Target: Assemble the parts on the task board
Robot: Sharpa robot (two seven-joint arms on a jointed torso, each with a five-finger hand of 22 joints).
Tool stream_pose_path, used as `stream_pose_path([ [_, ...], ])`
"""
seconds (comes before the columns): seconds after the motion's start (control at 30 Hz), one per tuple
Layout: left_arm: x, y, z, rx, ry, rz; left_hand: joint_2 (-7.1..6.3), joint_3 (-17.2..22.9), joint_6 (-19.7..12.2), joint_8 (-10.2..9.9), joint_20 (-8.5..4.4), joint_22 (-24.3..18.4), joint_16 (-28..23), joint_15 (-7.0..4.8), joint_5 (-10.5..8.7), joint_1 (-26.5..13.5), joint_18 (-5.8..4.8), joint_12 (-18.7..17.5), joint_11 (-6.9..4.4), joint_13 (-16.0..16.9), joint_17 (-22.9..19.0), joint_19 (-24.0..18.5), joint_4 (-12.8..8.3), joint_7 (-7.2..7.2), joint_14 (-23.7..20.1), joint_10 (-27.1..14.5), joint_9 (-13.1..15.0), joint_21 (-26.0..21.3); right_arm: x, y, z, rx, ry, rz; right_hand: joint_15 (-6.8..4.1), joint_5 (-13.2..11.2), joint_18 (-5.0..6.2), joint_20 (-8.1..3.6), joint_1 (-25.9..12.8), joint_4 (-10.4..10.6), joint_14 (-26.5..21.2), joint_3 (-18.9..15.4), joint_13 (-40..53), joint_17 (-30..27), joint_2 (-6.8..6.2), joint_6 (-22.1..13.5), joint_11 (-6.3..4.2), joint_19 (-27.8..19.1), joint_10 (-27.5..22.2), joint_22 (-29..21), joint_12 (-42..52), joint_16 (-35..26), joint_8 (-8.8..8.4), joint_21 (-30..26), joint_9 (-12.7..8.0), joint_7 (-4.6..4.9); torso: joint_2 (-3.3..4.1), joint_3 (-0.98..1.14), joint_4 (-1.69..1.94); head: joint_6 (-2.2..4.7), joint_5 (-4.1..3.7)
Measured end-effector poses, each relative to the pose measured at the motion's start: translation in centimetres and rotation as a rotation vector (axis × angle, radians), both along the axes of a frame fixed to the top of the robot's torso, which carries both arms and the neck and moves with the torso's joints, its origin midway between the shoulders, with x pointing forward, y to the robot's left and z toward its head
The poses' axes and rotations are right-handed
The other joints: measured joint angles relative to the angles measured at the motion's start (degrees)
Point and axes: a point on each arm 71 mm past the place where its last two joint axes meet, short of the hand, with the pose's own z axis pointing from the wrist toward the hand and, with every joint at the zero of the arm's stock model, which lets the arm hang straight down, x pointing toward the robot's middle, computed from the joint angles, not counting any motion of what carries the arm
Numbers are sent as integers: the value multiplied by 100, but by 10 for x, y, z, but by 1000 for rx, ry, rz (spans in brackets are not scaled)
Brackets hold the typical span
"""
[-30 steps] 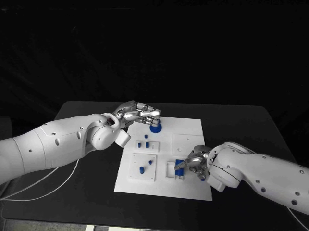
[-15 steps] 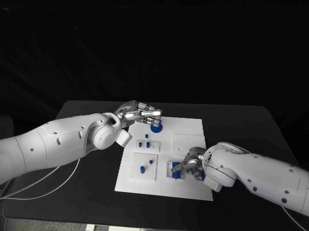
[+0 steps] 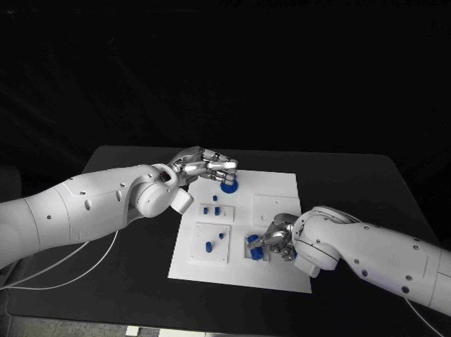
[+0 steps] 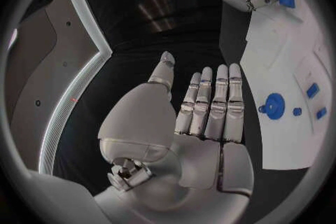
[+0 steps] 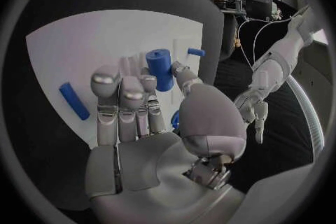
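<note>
Task partly done, I judge: round blue part (image 3: 226, 187) seated upper centre of task board (image 3: 276, 191), small parts (image 3: 213, 208) loose. Right hand (image 3: 275, 242) pinches blue cylinder (image 5: 160, 69); left hand (image 3: 199, 166) empty, fingers straight.

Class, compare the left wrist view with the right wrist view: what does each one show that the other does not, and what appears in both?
Left wrist view alone: a round blue part with a raised hub lying on the board, beside two small blue pieces.

Right wrist view alone: a blue bar lying flat on the board.

Both: the white task board, the left hand with its fingers straight and holding nothing, and the right hand with a blue cylinder right by its fingers, whether gripped is unclear.
</note>
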Motion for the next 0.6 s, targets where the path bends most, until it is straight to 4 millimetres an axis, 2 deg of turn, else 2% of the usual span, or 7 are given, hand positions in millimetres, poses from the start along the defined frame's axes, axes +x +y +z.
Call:
stream_pose_path([
  [0.1, 0, 0, 0, 0, 0, 0, 0, 0, 0, 0, 0, 0, 0, 0, 0, 0, 0, 0, 0, 0, 0, 0, 0, 0, 0, 0, 0, 0, 1, 1, -1, -3, 0, 3, 0, -149, 0, 0, 10, 145, 0, -12, -15, 0, -13, 1, 0, 0, 0, 0, -15, 0, 0, 0, 1, -1, 1, 0, -2, -3, 4],
  [0.2, 0, 0, 0, 1, 1, -1, 0, 0, 0, 0, 0, 0, 0, 0, 0, 0, 0, 0, 0, 0, 0, 0, 0, 0, 0, 0, 0, 0, 1, 1, -2, -6, 2, 6, 3, -311, 0, 0, 30, 314, -3, -12, -24, -1, -112, 5, -4, 0, 4, 0, -15, -24, 14, 0, 21, -6, 2, 0, -2, -11, 12],
  [0.27, 0, 0, 0, 1, 1, -1, 0, 0, 0, 0, 0, 0, 0, 0, 0, 0, 0, 0, 0, 0, 0, 0, 0, 0, 0, 0, 0, 0, 1, 1, -3, -9, 3, 7, 3, -527, 0, 0, -9, 427, -3, -18, -34, -1, -181, 10, -10, 0, 9, 0, -21, -24, 31, 0, 22, -10, 3, 0, -3, -16, 15],
  [0.33, 0, 0, 0, 1, 1, -1, 0, 0, 0, 0, 0, 0, 0, 0, 0, 0, 0, 0, 0, 0, 0, 0, 0, 0, 0, 0, 0, 0, 1, 1, -4, -12, 5, 8, 3, -791, 0, 0, -29, 601, -3, 16, -43, -1, -295, -10, 2, 0, -5, 0, -44, -25, 31, -1, 27, 10, 3, 0, -3, -21, 18],
  [0.37, 0, 0, 0, 1, 2, -1, 0, 0, 0, 0, 0, 0, 0, 0, 0, 0, 0, 0, 0, 0, 0, 0, 0, 0, 0, 0, 0, 0, 1, 1, -4, -14, 6, 9, 3, -882, 0, 0, -16, 757, -3, 31, -53, -1, -399, -15, 11, 0, -15, 0, -44, -56, 32, -24, 37, 15, 3, 0, -3, -22, 20],
  [0.47, 0, 0, 0, 1, 2, -1, 0, 0, 0, 0, 0, 0, 0, 0, 0, 0, 0, 0, 0, 0, 0, 0, 0, 0, 0, 0, 0, 0, 1, 1, -5, -17, 7, 12, 3, -959, 0, 0, -138, 1004, -3, -22, -59, -1, -535, -15, 11, 0, -15, -1, -81, -57, 32, -27, 41, 15, 3, 3, -3, -24, 25],
  [0.6, 0, 0, 0, 1, 2, -1, 0, 0, 0, 0, 0, 0, 0, 0, 0, 0, 0, 0, 0, 0, 0, 0, 0, 0, 0, 0, 0, 0, 1, 1, -5, -19, 6, 15, 3, -963, 0, 0, -136, 1418, -3, -406, -65, 10, -646, -37, 11, 0, -15, -1, -105, -57, 47, -27, 42, 37, 1, 4, -6, -24, 30],
])
